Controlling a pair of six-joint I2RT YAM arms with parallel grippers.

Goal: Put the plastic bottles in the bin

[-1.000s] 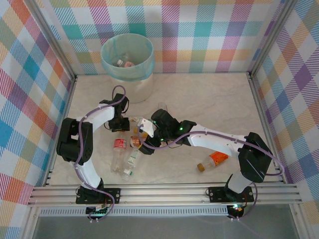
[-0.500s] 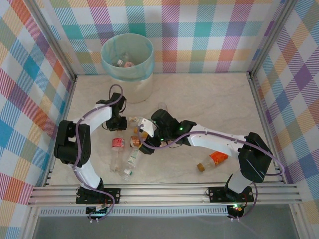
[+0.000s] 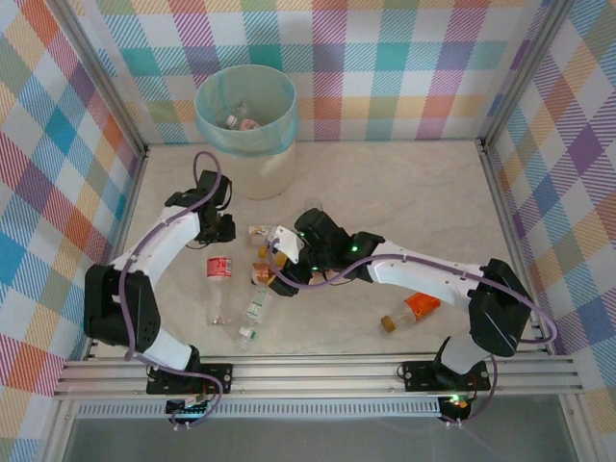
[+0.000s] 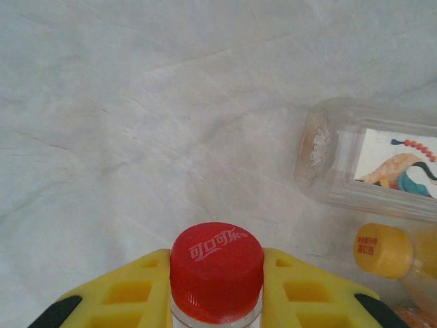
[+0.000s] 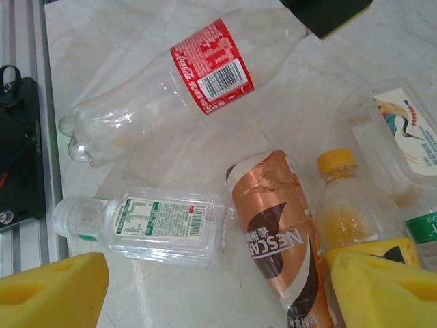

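Left of centre, bottles (image 3: 255, 308) crowd.
Left hand (image 4: 217, 277) clamps the red-capped bottle (image 4: 216, 256); right hand (image 5: 217, 290) spread above brown-labelled bottle (image 5: 273, 232); bare surface (image 3: 414, 197) far right, bin (image 3: 208, 123) at the back.

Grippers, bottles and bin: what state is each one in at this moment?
left gripper: shut on the red-label bottle at its neck.
red-label bottle: tilted, neck raised, capped.
right gripper: open, over the brown-label bottle.
brown-label bottle: lying free.
orange-label bottle: lying apart, untouched.
bin: upright, bottles inside.

Bin (image 3: 262, 175) at the back-left — bottles (image 3: 219, 269) clustered before it, perhaps two inside.
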